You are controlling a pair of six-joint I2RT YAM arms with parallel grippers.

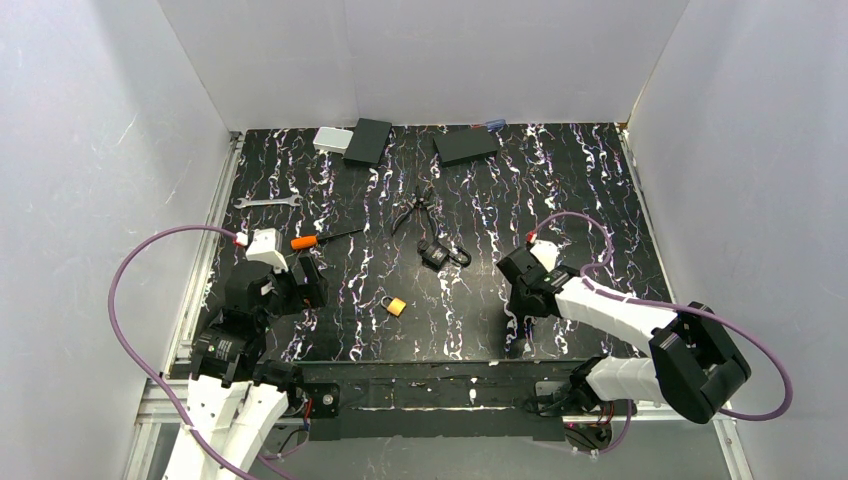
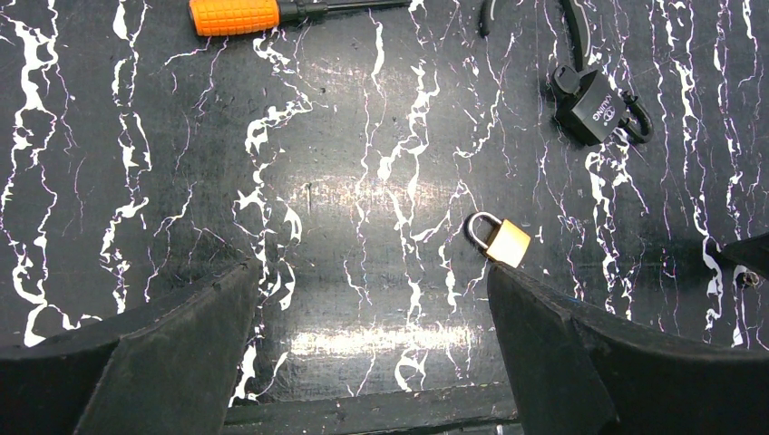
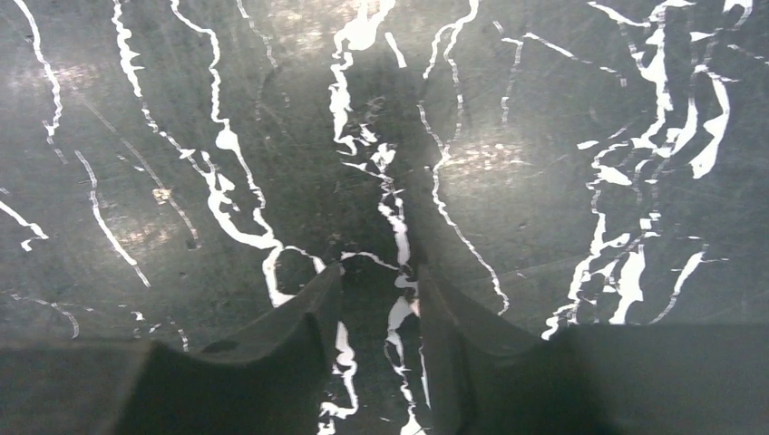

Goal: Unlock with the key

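A small brass padlock [image 1: 396,305] lies on the black marbled table between the arms. It also shows in the left wrist view [image 2: 504,241], just beyond my right finger. My left gripper [image 1: 305,283] is wide open and empty, high over the table to the padlock's left. My right gripper [image 1: 515,290] points down at the table right of the padlock, its jaws a narrow gap apart with only table showing between them [image 3: 379,299]. A tiny metallic bit [image 2: 748,278] lies at its tips. I cannot make out the key itself.
A black padlock [image 1: 436,254] and pliers [image 1: 413,210] lie mid-table. An orange-handled screwdriver [image 1: 310,241] lies by the left arm, a wrench [image 1: 266,202] further back left. Two black boxes [image 1: 368,141] [image 1: 466,145] and a grey block [image 1: 331,139] stand at the back wall.
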